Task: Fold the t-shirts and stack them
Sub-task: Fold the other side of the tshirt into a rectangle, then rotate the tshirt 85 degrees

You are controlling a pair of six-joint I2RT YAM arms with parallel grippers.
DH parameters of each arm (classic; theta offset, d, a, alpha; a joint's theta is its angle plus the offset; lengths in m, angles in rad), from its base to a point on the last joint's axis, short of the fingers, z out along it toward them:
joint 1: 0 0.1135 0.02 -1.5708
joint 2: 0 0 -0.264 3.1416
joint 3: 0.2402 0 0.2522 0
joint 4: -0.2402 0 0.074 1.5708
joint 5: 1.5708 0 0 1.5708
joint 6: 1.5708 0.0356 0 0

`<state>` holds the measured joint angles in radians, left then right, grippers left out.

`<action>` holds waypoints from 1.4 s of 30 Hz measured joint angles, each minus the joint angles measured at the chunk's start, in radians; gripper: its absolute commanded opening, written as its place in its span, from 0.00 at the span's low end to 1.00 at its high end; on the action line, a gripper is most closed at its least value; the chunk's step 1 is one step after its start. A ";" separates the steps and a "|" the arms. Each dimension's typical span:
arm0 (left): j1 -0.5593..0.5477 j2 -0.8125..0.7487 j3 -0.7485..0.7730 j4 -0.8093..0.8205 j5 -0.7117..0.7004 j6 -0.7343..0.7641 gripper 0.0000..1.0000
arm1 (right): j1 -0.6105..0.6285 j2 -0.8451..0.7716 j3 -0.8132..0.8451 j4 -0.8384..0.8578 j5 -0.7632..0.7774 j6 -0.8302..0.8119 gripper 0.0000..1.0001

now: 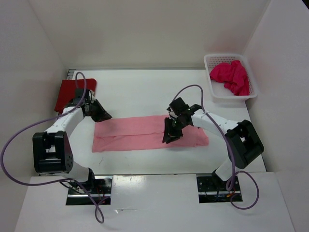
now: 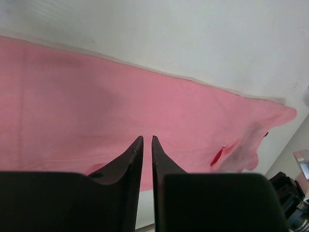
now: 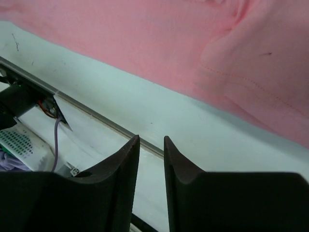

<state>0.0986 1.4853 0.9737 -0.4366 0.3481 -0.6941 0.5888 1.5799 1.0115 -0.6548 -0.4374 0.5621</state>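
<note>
The light pink t-shirt (image 1: 140, 133) lies flat as a long strip across the middle of the table. My left gripper (image 1: 103, 116) hovers at its far left corner. In the left wrist view (image 2: 147, 137) the jaws stand a narrow slit apart, empty, with the pink cloth (image 2: 120, 96) below. My right gripper (image 1: 170, 135) hangs over the strip's right part, open and empty (image 3: 151, 137), its tips above bare table beside the pink hem (image 3: 241, 63). The dark red t-shirt (image 1: 72, 94) lies folded at the far left. The magenta t-shirt (image 1: 232, 77) is bunched in the basket.
A white mesh basket (image 1: 212, 91) stands at the far right corner. White walls close in the table on three sides. The table's front seam (image 3: 96, 116) runs between the pink cloth and the arm bases. Purple cables loop beside both arm bases.
</note>
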 measured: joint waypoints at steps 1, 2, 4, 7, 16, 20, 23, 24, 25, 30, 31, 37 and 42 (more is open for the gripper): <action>-0.021 0.000 0.000 0.005 -0.003 -0.011 0.19 | -0.005 0.000 0.009 -0.006 0.002 -0.004 0.33; -0.043 0.000 0.000 0.011 -0.005 -0.018 0.19 | -0.014 0.000 0.017 -0.009 0.007 -0.006 0.28; -0.081 0.000 0.000 0.029 -0.008 -0.032 0.19 | -0.055 0.000 0.036 -0.012 0.016 -0.016 0.17; -0.118 0.013 -0.004 0.064 -0.007 -0.049 0.19 | -0.143 0.002 0.052 0.008 0.061 -0.023 0.03; 0.012 0.126 -0.074 0.101 0.008 -0.045 0.13 | -0.313 0.149 0.059 0.148 0.230 0.031 0.00; 0.117 0.147 -0.153 0.089 0.026 -0.042 0.13 | -0.348 0.211 0.059 0.190 0.261 0.052 0.00; 0.138 0.120 -0.176 0.062 0.028 -0.039 0.13 | -0.363 0.241 0.068 0.204 0.243 0.071 0.00; 0.146 0.108 -0.180 0.060 0.034 -0.038 0.13 | -0.365 0.256 0.082 0.203 0.232 0.077 0.00; 0.160 0.097 -0.188 0.063 0.050 -0.038 0.13 | -0.366 0.276 0.106 0.203 0.220 0.085 0.00; 0.314 0.100 -0.240 0.041 0.108 -0.038 0.13 | -0.366 0.459 0.348 0.187 0.175 0.111 0.00; 0.335 0.092 -0.241 0.020 0.111 -0.035 0.15 | -0.361 0.521 0.443 0.182 0.168 0.114 0.00; 0.311 -0.120 -0.219 -0.034 0.129 -0.013 0.28 | -0.317 1.045 1.315 0.085 0.145 0.117 0.00; 0.188 -0.276 -0.213 -0.027 0.148 -0.014 0.38 | -0.269 1.292 1.830 -0.067 0.077 0.111 0.03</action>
<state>0.2867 1.2091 0.7609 -0.4641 0.4961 -0.7082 0.3199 2.8716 2.8414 -0.7216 -0.3599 0.6731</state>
